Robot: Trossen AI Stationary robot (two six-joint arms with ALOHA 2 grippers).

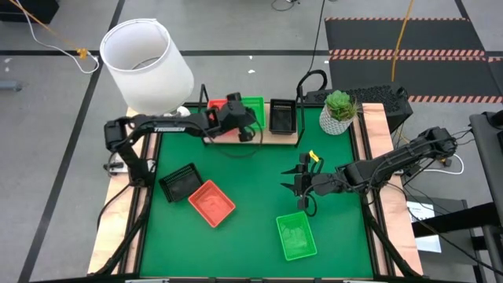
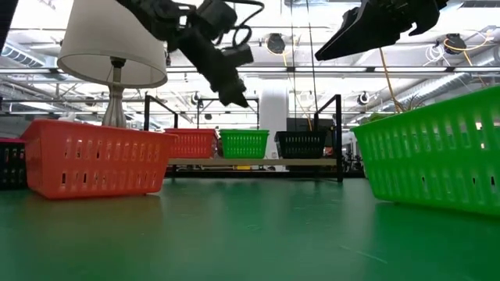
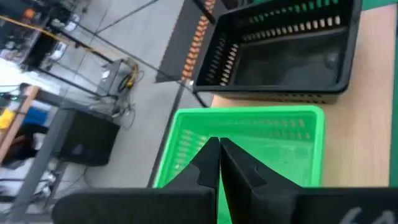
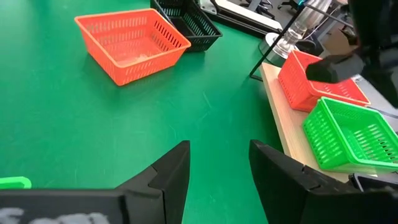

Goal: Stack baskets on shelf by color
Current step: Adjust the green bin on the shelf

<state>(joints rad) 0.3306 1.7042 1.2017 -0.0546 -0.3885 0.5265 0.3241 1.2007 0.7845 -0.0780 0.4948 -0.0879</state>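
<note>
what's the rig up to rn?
Sorting mesh baskets by color onto the wooden shelf at the back of the table. The shelf holds an orange-red basket, a green basket and a black basket side by side. The left pincer is shut and empty, hanging over the green one on the shelf. The right pincer is open above the mat. Out on the mat: a black basket, an orange-red basket and a green basket.
</note>
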